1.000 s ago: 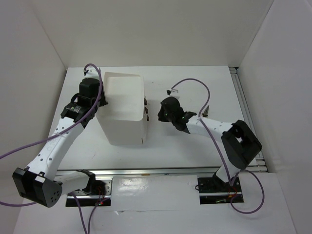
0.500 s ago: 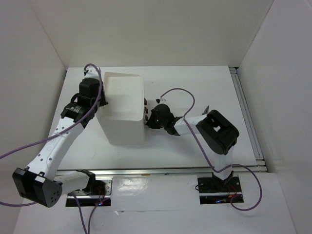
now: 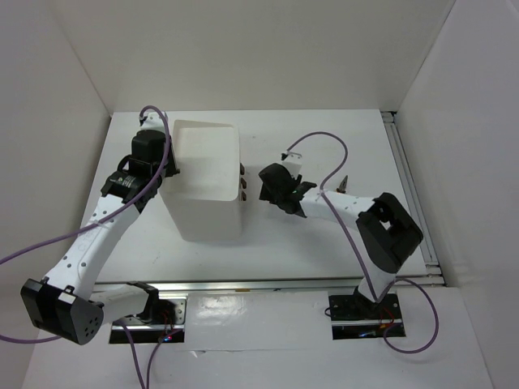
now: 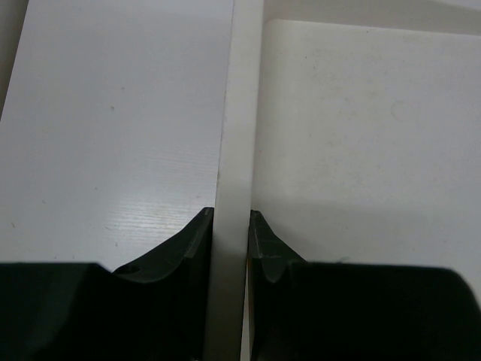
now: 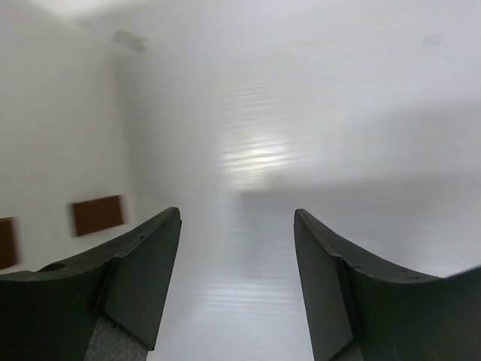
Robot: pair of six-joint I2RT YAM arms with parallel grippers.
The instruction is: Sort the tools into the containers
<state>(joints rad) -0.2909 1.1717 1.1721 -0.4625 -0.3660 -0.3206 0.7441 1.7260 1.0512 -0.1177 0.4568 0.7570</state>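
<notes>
Left claw point(image 4: 231, 218) is pinching the tall white plastic box point(image 3: 207, 220) by its wall. Right claw point(image 5: 237, 216) is gaping, empty; moving away, it is clear of the brown drawer handles point(image 5: 98, 214).

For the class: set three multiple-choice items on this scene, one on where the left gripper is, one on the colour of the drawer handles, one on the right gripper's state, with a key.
1. Where is the left gripper?
A. on the white box, at its side wall
B. in mid-air, touching nothing
C. inside a drawer

2. What colour are the drawer handles?
A. green
B. yellow
C. reddish-brown

3. How is the right gripper?
A. shut tight, empty
B. open, empty
C. shut on a handle

Key: 1 A, the wall is pinched between its fingers; 2 C, brown tabs show in the right wrist view; 3 B, its fingers stand apart with nothing between.
</notes>
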